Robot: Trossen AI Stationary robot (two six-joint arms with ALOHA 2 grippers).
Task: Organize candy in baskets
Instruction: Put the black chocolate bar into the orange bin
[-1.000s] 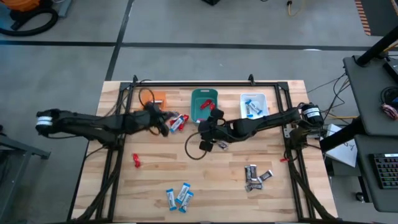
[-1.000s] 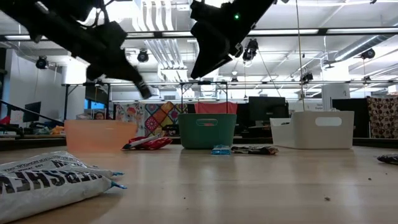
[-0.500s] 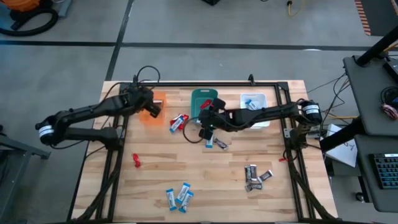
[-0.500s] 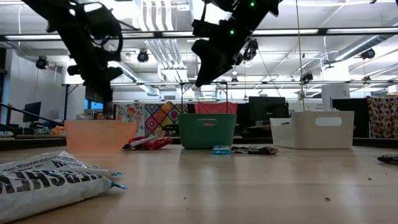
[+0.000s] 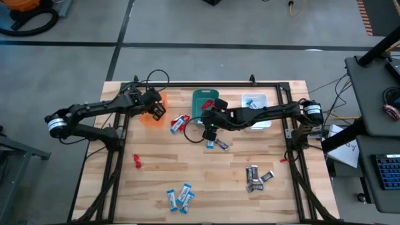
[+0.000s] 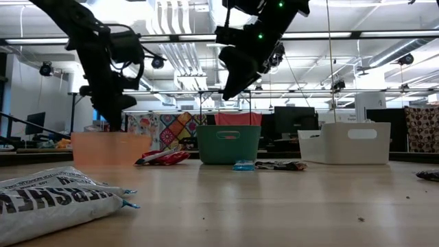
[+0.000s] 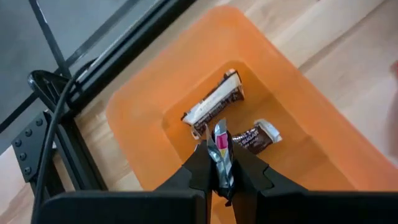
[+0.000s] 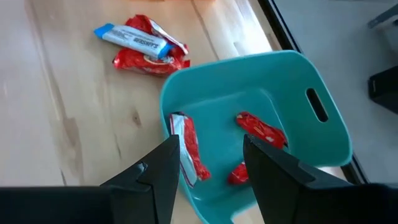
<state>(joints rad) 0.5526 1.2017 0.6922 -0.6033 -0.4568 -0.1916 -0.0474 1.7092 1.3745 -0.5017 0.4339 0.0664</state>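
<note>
Candy is spread over the wooden table (image 5: 206,169) and partly sorted into three baskets along its far edge. Left gripper (image 7: 221,163) hangs over the orange basket (image 7: 155,106); its fingers are pinched nearly shut on a silvery wrapped candy (image 7: 221,149) with a pink patch, held upright between the tips above the basket's interior. Two dark brown-and-white candy bars (image 7: 214,111) already lie on the orange basket's floor. Right gripper (image 8: 208,165) hovers above the teal basket (image 8: 292,81) with its fingers spread apart and nothing between them. Inside the teal basket lie three red candy bars (image 8: 258,132). Just beside the teal basket, on the table, sits a small pile of red wrappers with one blue-and-white bar (image 8: 132,40) across it. In the high view, the white basket (image 5: 257,99) holds blue-and-white pieces. Loose on the table: a blue-and-white piece and a dark one together below the right gripper (image 5: 215,145), a red candy (image 5: 137,162) toward the left side, a blue-and-white cluster (image 5: 180,197) near the front edge, and a dark grey cluster (image 5: 256,177) toward the right.
</note>
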